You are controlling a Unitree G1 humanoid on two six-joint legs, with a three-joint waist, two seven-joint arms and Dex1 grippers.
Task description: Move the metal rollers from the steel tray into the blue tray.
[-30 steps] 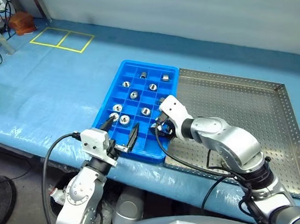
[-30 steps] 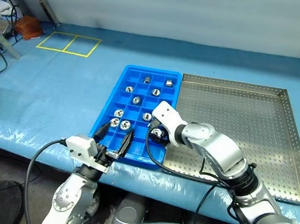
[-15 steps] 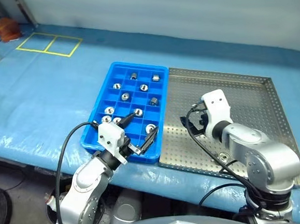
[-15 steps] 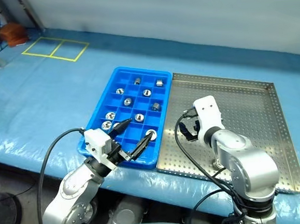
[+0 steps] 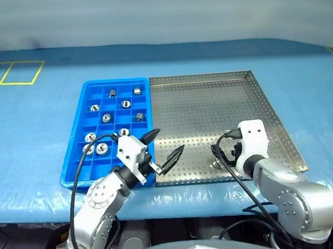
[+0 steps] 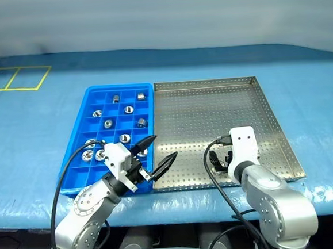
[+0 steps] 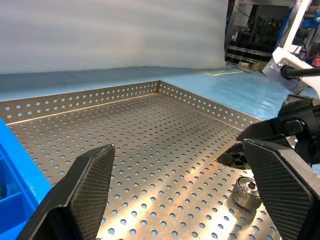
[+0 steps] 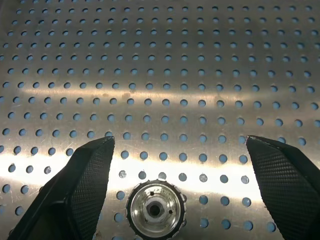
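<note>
The steel tray (image 5: 210, 98) lies right of the blue tray (image 5: 77, 160), edge to edge. Several metal rollers (image 5: 105, 118) sit in the blue tray's compartments. One metal roller (image 8: 155, 209) stands alone on the steel tray's perforated floor near its front edge. My right gripper (image 5: 227, 157) hangs open just over that roller (image 5: 217, 164), its two pads (image 8: 85, 185) either side and clear of it. My left gripper (image 5: 164, 148) is open and empty above the seam between the trays, pointing across the steel tray toward the roller (image 7: 246, 191).
Both trays rest on a blue table cover (image 5: 33, 117). Yellow tape squares (image 5: 7, 73) mark the cover at the far left. The steel tray's low rim (image 7: 100, 95) runs around its floor.
The whole view has swung to the right. My right gripper left the blue tray and came to the steel tray's front, over the lone roller. My left gripper turned well rightward.
</note>
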